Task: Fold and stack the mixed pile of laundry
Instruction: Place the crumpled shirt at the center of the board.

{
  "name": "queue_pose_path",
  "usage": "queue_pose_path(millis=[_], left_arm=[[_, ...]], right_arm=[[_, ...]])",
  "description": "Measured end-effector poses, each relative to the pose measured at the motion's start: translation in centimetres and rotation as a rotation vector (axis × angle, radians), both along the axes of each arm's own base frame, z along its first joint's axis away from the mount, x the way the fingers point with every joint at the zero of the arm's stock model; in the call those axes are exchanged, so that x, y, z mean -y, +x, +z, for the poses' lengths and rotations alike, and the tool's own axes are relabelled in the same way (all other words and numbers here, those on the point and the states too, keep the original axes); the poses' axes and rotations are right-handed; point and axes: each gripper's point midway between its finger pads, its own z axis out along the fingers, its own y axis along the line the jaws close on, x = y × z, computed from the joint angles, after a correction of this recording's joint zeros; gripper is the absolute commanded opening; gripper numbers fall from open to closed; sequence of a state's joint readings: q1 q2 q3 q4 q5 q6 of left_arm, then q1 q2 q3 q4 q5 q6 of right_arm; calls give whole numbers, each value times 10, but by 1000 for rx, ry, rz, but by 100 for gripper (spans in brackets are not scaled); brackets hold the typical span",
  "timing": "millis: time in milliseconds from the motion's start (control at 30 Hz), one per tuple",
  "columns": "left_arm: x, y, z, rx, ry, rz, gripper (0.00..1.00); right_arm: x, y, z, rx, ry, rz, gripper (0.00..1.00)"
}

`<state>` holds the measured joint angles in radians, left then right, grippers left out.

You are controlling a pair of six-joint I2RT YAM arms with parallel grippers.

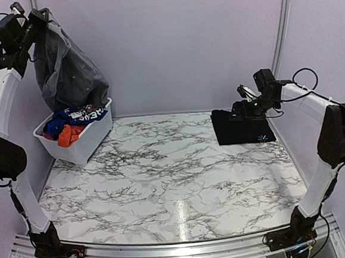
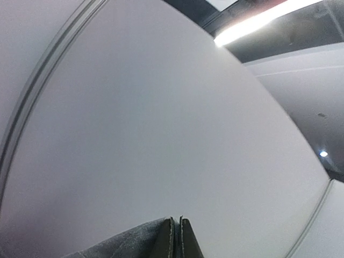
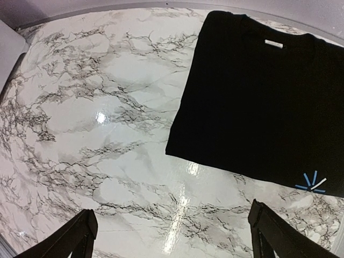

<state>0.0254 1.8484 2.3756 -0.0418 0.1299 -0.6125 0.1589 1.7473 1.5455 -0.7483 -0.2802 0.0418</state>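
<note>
My left gripper point(image 1: 39, 19) is raised high at the far left, shut on a grey shirt point(image 1: 66, 65) that hangs down over the white basket point(image 1: 84, 141). In the left wrist view the shut fingertips point(image 2: 177, 236) pinch grey cloth point(image 2: 118, 244) against the wall. The basket holds the rest of the mixed laundry pile point(image 1: 70, 122): blue, orange-red and pink pieces. A folded black garment point(image 1: 242, 126) with a small blue mark lies flat at the far right; it also shows in the right wrist view point(image 3: 258, 91). My right gripper point(image 3: 172, 236) is open and empty, hovering well above the table.
The marble table point(image 1: 170, 177) stretches between basket and black garment. Lilac walls close the back and both sides. The basket stands at the table's far left corner.
</note>
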Motion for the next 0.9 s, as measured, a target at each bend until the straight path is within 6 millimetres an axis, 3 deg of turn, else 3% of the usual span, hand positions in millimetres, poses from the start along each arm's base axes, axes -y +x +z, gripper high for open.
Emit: queue_pose_path(millis=[100,167,233,367,433,567,667,733,800,900], left_arm=[[25,-5,29,114,-55,-106,0],[57,-8,36,150,-72,-199,0],[95,-12,35,151,-79,-293,0],[194,-39,28,133,-77,-518,0],[252,-66,25,129,-67,-652,0],[343,-131,20,133,-34,-877,0],[407,-198,13,142,17,-1042,0],[434,-236,7,152,53,-1124,0],[447,-255,-2,142,85,-1164,0],[442,-248,-22,85,143,-1126,0]], right_arm=[[-3,0,8,17,26,-1,94],[-6,1,13,28,44,3,94],[-9,3,17,40,71,5,94],[-18,4,27,70,135,15,94],[-22,4,33,81,165,18,94],[-27,6,42,105,209,26,94],[-28,3,46,116,227,26,94],[-29,-2,49,122,239,26,94],[-29,-7,50,123,248,26,94],[-28,-13,50,125,253,25,94]])
